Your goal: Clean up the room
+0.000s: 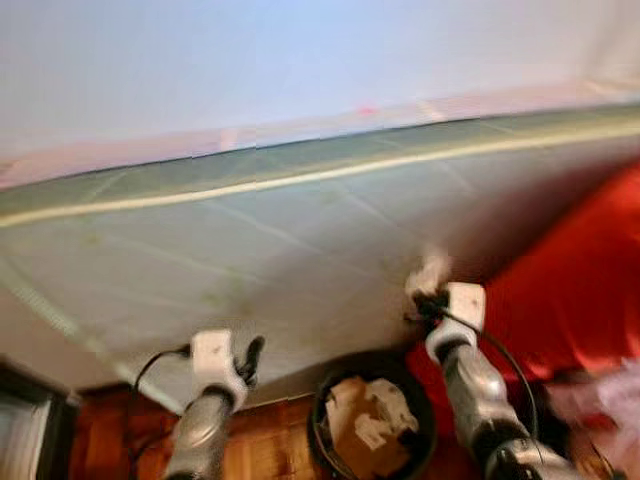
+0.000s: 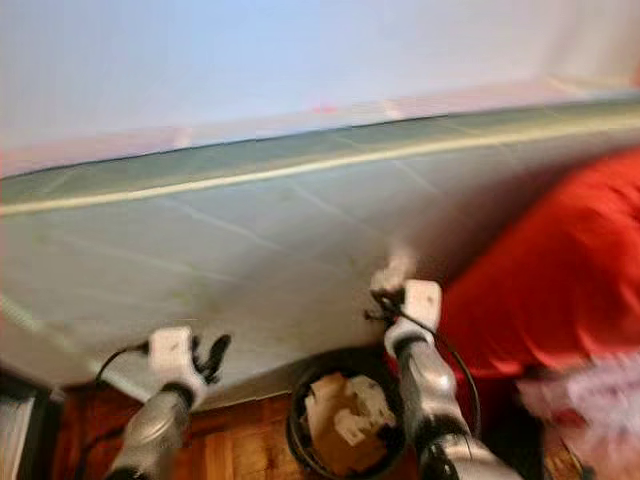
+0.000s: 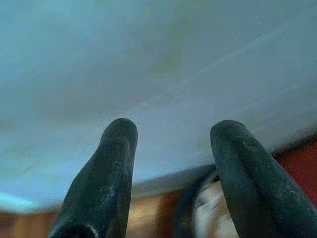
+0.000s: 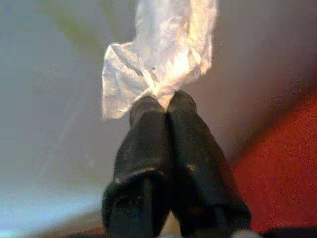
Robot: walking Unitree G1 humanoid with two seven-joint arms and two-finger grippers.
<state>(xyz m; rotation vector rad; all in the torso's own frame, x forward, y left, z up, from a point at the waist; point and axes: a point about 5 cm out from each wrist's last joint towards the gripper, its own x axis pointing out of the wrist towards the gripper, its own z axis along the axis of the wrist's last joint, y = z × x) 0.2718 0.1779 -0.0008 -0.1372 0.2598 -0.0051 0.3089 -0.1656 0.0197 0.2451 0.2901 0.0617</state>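
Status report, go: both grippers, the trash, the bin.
Right gripper shut on crumpled tissue, above black bin. Left gripper open, empty. Bin holds paper scraps. Nothing blocking the drop.

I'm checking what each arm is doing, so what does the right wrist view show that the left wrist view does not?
Right wrist view alone: the right gripper with its fingers pressed together on a crumpled white tissue, and a red cloth beside it.

Left wrist view alone: the left gripper with its fingers apart and nothing between them, plus the rim of the black bin holding paper scraps.

Both: the pale green side of the mattress close ahead.
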